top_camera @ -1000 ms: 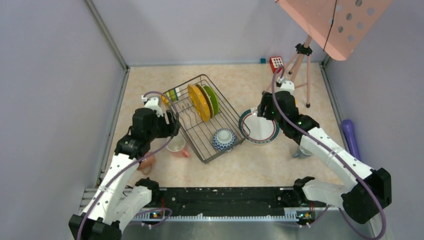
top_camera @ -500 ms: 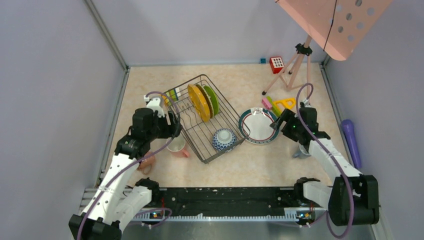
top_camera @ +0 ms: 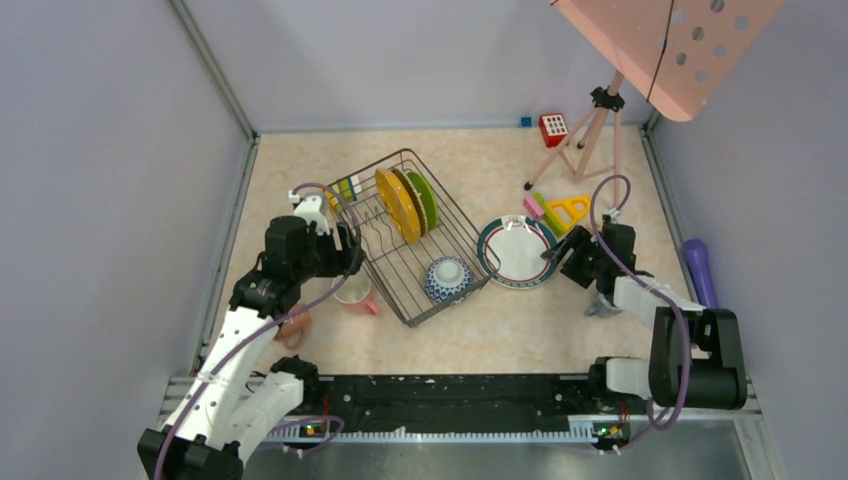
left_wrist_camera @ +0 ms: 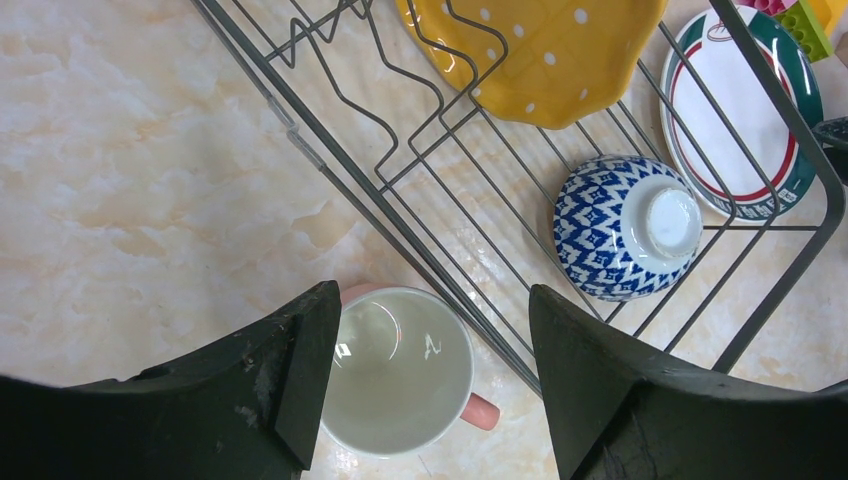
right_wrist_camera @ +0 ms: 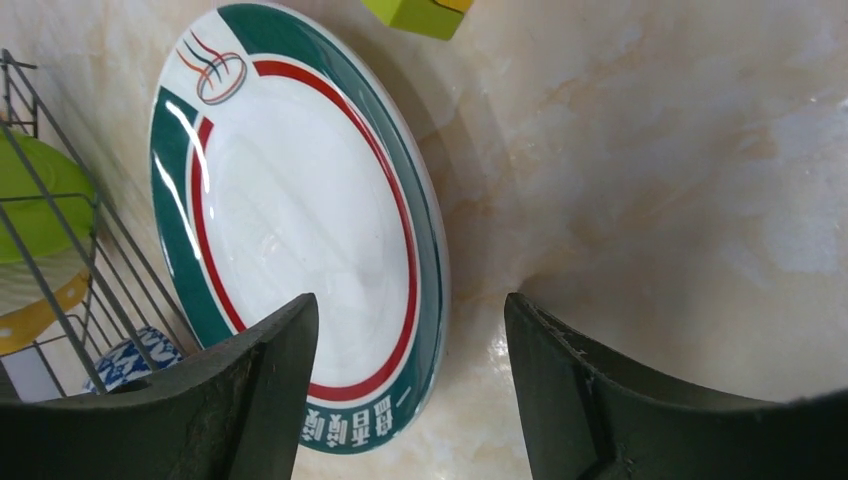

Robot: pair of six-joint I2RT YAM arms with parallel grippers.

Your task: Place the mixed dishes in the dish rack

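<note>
Three plates on edge in the slots of the dish rack (top_camera: 385,258), seen from above: yellow-orange dotted plate (top_camera: 396,203) and, just behind it, cream-edged plate, then lime green plate (top_camera: 426,198). Upside down in the rack's near right corner, blue-white patterned bowl (top_camera: 448,277). Flat on the table (top_camera: 500,160) just right of the rack, white plate with green-red rim (top_camera: 517,252). Outside the rack, against its left side, pink mug (top_camera: 352,292), upright. Farther left, partly under the left arm (top_camera: 235,330), second pink mug (top_camera: 293,325). Half hidden beneath the right arm (top_camera: 650,295), grey-blue mug (top_camera: 603,303). Left gripper (top_camera: 345,252) above the rack's left rim and the pink mug; right gripper (top_camera: 553,258) at the white plate's right edge. Beyond that plate, a cluster of toy blocks (top_camera: 558,208).

From the left wrist: left gripper (left_wrist_camera: 435,300) spread wide, nothing held. Below it, pink mug (left_wrist_camera: 400,370) mouth up, handle at the lower right, just outside the side wire of the dish rack (left_wrist_camera: 330,170). Inside the wires, blue-white patterned bowl (left_wrist_camera: 625,225) bottom-up, with yellow-orange dotted plate (left_wrist_camera: 540,55) above it. Past the far wire, white plate with green-red rim (left_wrist_camera: 745,120).

From the right wrist: right gripper (right_wrist_camera: 410,310) with jaws well apart, gripping nothing — rim of white plate with green-red rim (right_wrist_camera: 290,220) in the gap, one finger over the plate, the other over bare table. Contact with the plate: cannot tell. At the left edge, wires of the dish rack (right_wrist_camera: 60,215), behind them lime green plate (right_wrist_camera: 35,200) and a sliver of blue-white patterned bowl (right_wrist_camera: 140,355). At the top edge, a green block (right_wrist_camera: 420,15).
</note>
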